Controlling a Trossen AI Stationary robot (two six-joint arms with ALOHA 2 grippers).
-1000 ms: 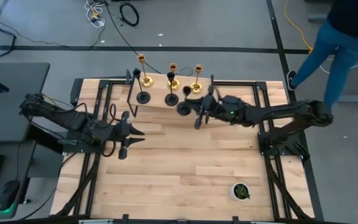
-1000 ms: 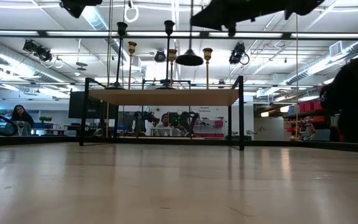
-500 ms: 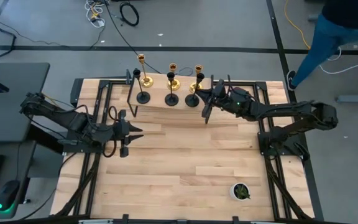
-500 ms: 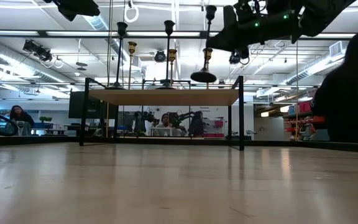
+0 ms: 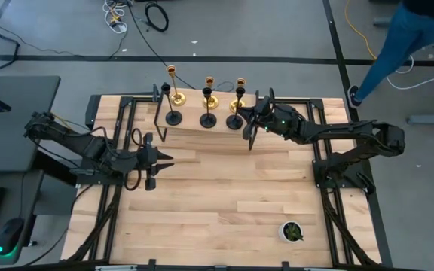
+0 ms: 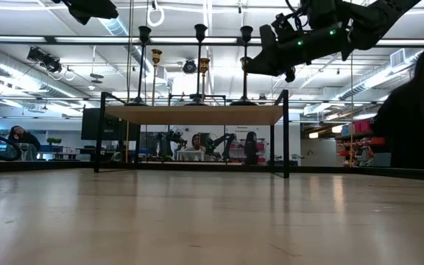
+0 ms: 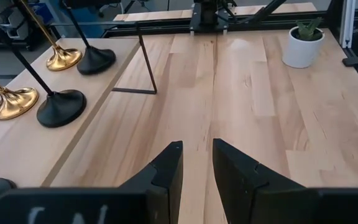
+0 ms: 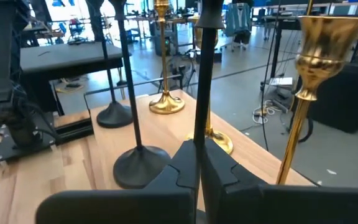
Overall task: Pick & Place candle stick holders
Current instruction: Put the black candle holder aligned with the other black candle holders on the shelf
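Three gold holders [image 5: 210, 92] stand on their bases in a row at the far edge of a raised wooden shelf [image 5: 191, 125]. Three black holders [image 5: 173, 117] [image 5: 208, 119] stand in front of them. My right gripper [image 5: 248, 116] is shut on the third black holder [image 6: 245, 66], at the right end of the black row. My left gripper [image 7: 197, 165] hovers over the table's left middle, narrowly open and empty; it also shows in the high view [image 5: 169, 159]. My right gripper pinches the third black holder's thin stem [image 8: 196, 134] between its two fingers, about halfway up. The fingers come nearly level from the table's right and lie across the stem. The holder is upright, its round base [image 6: 244, 101] level with the shelf top like the other bases.
The shelf stands on thin black wire legs [image 7: 146, 67] at the table's far edge. A small white pot with a green plant [image 5: 291, 232] sits near the front right corner. A person's legs [image 5: 409, 41] show beyond the table's far right.
My right gripper has carried the black holder toward the far edge and to the right, then down. The holder was tilted and lifted clear of the shelf; now it is upright with its base down at the shelf top beside the other two black ones.
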